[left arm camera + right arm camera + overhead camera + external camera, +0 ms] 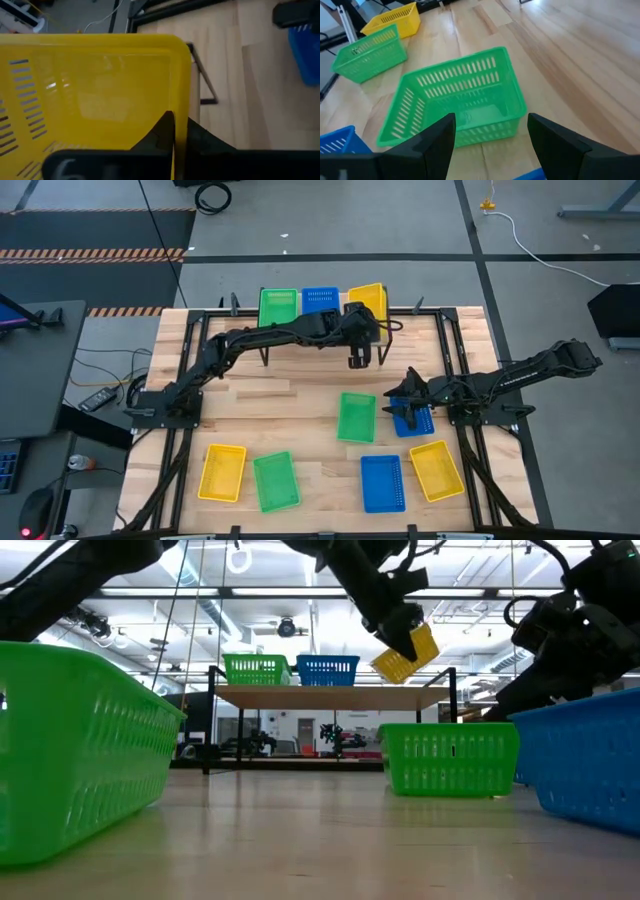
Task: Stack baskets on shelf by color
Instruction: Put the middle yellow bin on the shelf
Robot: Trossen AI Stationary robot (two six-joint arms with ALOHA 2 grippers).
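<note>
My left gripper [398,622] is shut on a yellow basket [405,655], which is tilted in the air over the right end of the shelf [330,696]. A green basket [278,307] and a blue basket [320,300] stand on the shelf. My right gripper [490,135] is open, low over the table between a green basket [460,100] and a blue basket [412,420]. Nearer the table's front lie a yellow basket [222,472], a green one [275,480], a blue one [382,483] and a yellow one [436,470]. My left gripper holds the yellow basket by one wall [181,100], with one finger [162,132] inside the basket and the other finger [202,137] outside. The fingers come slanting down from above, on the basket's near side. The basket is lifted clear and tilted above the shelf.
Black frame rails [450,350] run along the table's sides and behind the shelf. Bare wood shows between the shelf and the loose baskets. In the low view a green basket [70,750] and a blue basket [590,765] stand close at either side.
</note>
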